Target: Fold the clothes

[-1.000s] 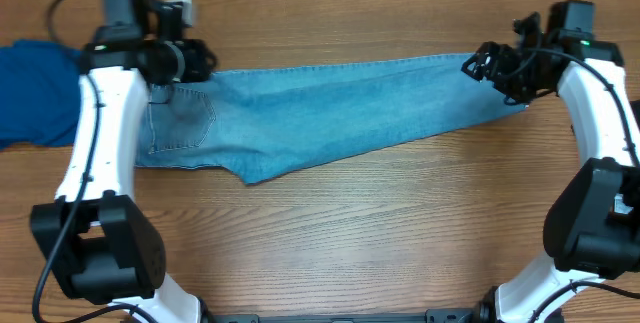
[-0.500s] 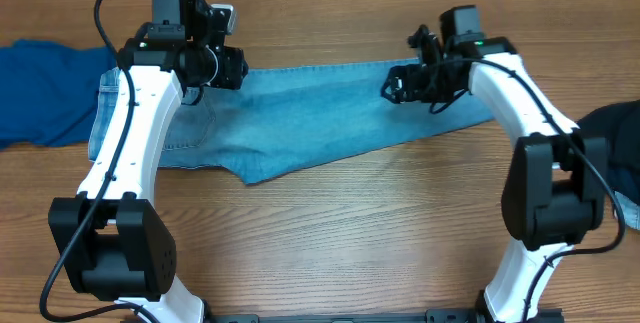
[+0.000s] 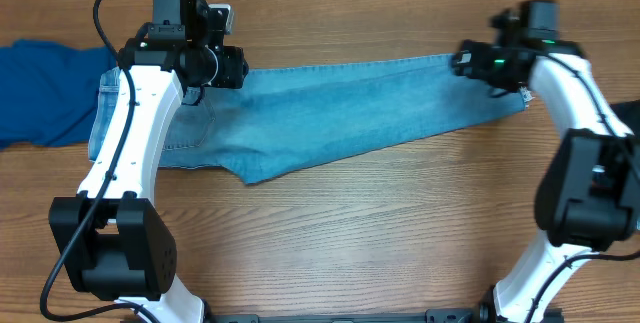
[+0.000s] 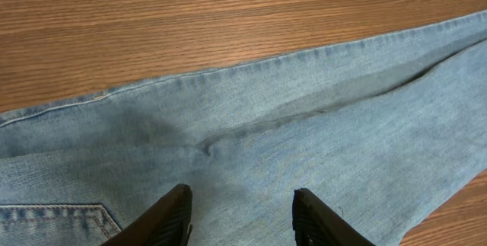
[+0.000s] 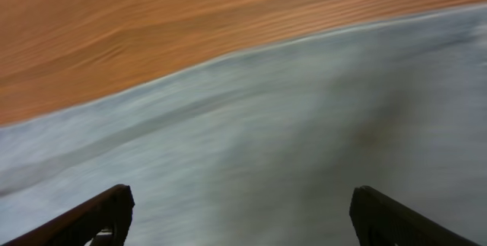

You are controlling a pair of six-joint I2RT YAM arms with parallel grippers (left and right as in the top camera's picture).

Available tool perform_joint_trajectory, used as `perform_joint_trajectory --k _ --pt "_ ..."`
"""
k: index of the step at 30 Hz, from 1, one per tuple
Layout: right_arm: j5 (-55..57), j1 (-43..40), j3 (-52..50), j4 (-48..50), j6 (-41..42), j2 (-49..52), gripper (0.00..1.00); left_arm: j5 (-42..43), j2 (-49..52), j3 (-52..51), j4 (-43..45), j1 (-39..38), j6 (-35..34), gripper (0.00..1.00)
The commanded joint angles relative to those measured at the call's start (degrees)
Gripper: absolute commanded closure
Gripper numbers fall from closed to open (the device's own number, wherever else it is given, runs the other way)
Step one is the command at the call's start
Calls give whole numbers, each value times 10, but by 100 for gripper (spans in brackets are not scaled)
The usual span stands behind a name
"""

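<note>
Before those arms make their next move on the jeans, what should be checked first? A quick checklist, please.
1. Left gripper open and empty: ok.
2. Right gripper open and empty: ok.
3. Jeans lying flat on the table: ok, apart from one crease near the crotch.
4. Right wrist view sharp: not ok, it is blurred.
5. Blue cloth clear of the jeans: cannot tell, as their edges touch or overlap.

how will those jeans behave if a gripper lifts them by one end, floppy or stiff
Probably floppy: the jeans lie flat on the table with soft creases, so a lifted end would likely drape. The denim looks thick, so likely heavy for cloth. Pushing would probably bunch it rather than slide it.
</note>
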Motion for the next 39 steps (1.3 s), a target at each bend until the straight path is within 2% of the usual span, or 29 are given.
perform_joint_trajectory --k 1,7,13,28,34,35,37,38,39 --pt "-17 -30 8 3 -52 9 4 -1 8 -3 2 0 -6 53" --pt "-37 -68 8 -3 -55 36 7 -2 8 -3 1 0 -6 52" --pt "24 -73 8 11 -55 43 7 -1 8 -3 4 0 -7 50" --pt "11 -97 8 13 -70 79 9 -1 8 -3 -5 0 -7 50" --pt "-19 -97 8 -27 -64 86 22 -1 8 -3 -5 0 -20 50" --pt "-24 -97 8 -36 -65 87 30 -1 8 -3 -5 0 -19 50" --pt "-23 -97 8 -48 -63 87 38 -1 8 -3 -5 0 -19 50" --pt "-23 -97 8 -57 -63 87 46 -1 8 -3 -5 0 -19 50" --pt "-23 -97 8 -63 -61 87 50 -1 8 -3 -4 0 -19 50"
